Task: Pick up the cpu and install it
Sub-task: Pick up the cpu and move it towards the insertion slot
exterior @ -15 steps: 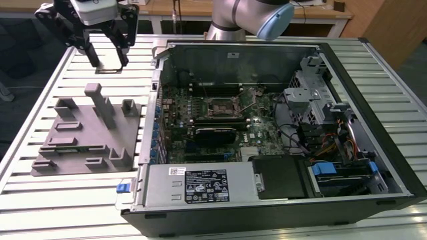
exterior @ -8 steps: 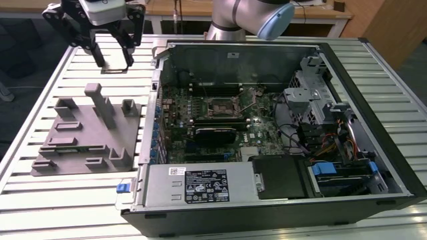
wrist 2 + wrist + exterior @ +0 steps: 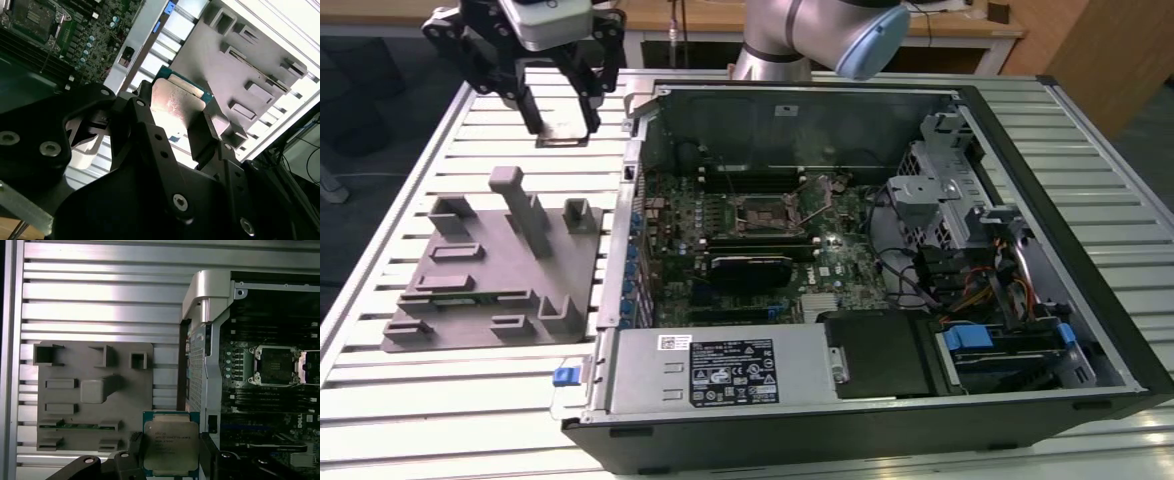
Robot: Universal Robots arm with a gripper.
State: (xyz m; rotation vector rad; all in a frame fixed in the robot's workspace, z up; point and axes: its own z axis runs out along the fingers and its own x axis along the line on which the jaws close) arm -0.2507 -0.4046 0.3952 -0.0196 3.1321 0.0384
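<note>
Your jaws hold the cpu (image 3: 564,128) over the worktop (image 3: 400,400), at twelve o'clock from the grey tray (image 3: 460,262).

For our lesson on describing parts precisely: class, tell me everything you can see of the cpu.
The cpu is a small flat square chip. It has a pale silver metal top plate, faintly printed, on a green board whose edge shows around it. The claw holds it, black fingers pressing two opposite sides. In the exterior view it hangs roughly level above the slatted table, beyond the grey tray, at the exterior view's left of the open computer case.
</note>
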